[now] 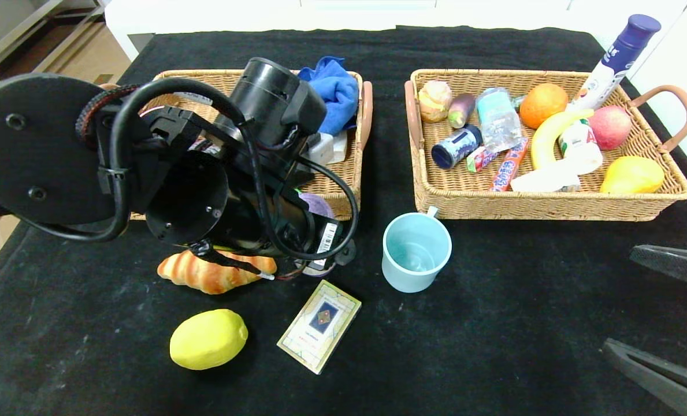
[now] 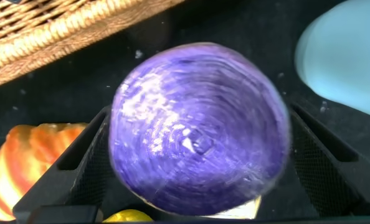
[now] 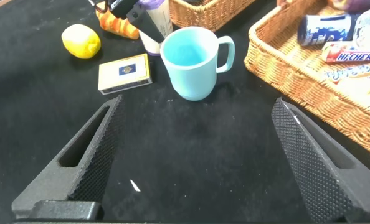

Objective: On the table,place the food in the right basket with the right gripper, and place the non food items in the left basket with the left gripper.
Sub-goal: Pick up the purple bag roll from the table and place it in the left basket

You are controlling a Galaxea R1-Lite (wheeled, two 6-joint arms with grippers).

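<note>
My left gripper (image 2: 197, 146) is open around the purple roll (image 2: 197, 127), just in front of the left basket (image 1: 343, 185); in the head view the arm hides most of it, and only the roll's top (image 1: 317, 203) shows. The croissant (image 1: 216, 273), the lemon (image 1: 207, 339) and the cream card box (image 1: 320, 325) lie on the black cloth nearby. The pale blue mug (image 1: 415, 252) stands in front of the right basket (image 1: 551, 205), which holds the water bottle (image 1: 498, 118). My right gripper (image 1: 619, 299) is open and empty at the right edge, facing the mug (image 3: 194, 59).
The left basket holds a blue cloth (image 1: 334, 92). The right basket holds an orange (image 1: 542, 104), a banana (image 1: 551, 136), an apple (image 1: 609, 127), a yellow pear (image 1: 632, 174), candy sticks and a tall white and purple bottle (image 1: 617, 58). Bare cloth lies between my right gripper and the mug.
</note>
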